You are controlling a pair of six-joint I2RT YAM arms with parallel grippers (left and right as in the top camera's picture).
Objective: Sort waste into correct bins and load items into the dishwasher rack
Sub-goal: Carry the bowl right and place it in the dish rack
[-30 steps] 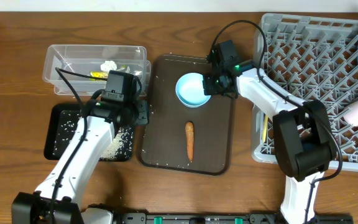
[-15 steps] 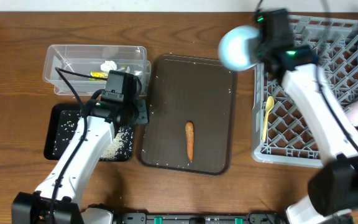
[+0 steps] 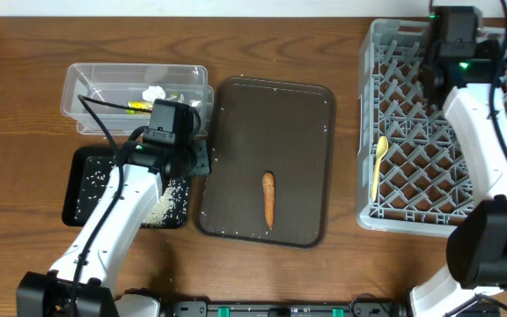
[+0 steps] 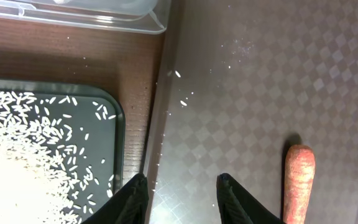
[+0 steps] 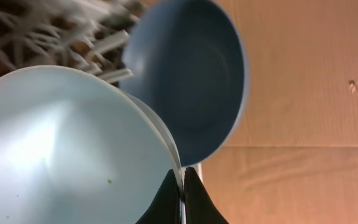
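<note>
The light-blue bowl [image 5: 61,149] hangs tilted beside dark-blue plate [image 5: 194,74] above rack [image 3: 412,180].

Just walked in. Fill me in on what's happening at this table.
The right gripper pinches the rim of the light-blue bowl at the dishwasher rack, next to the dark-blue plate. A pale yellow spoon lies in the rack. The left gripper is open and empty above the brown serving tray, where the carrot stick lies unsorted. The black tray holds rice.
</note>
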